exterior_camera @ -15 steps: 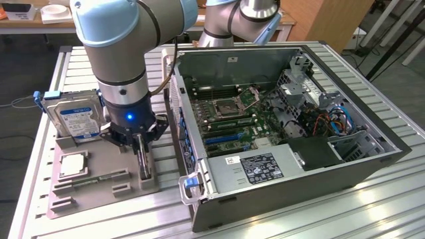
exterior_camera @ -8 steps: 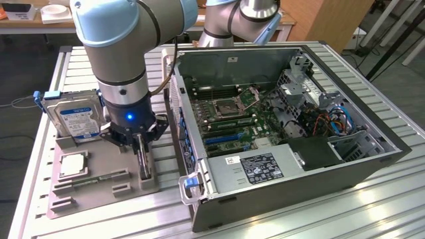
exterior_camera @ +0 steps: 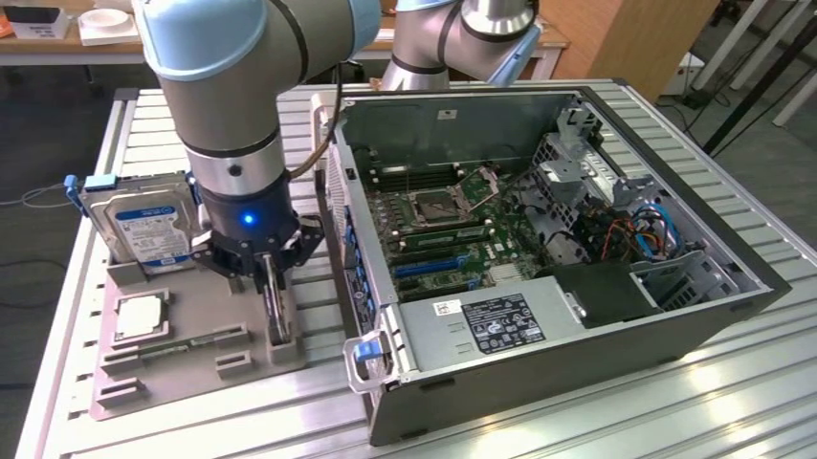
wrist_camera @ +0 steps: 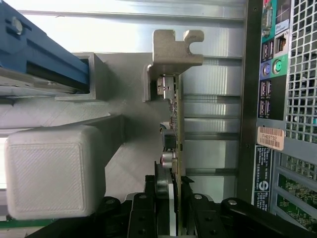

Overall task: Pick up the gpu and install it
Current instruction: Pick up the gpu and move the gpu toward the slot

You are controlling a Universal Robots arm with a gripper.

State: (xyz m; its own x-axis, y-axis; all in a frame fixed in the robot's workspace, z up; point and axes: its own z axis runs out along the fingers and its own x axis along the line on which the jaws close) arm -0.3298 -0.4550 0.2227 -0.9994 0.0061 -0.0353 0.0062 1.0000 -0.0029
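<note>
On the gray tray [exterior_camera: 191, 382], at nine o'clock from the open computer case [exterior_camera: 537, 220] in the exterior view, we see the gpu [exterior_camera: 277, 320] standing on its thin edge. The gripper [exterior_camera: 270, 285] sits right on top of it. In the wrist view its fingers [wrist_camera: 162, 186] are part open, with the card between them but not pinched. A hard drive [exterior_camera: 143, 225] stands at ten o'clock from the gripper.
</note>
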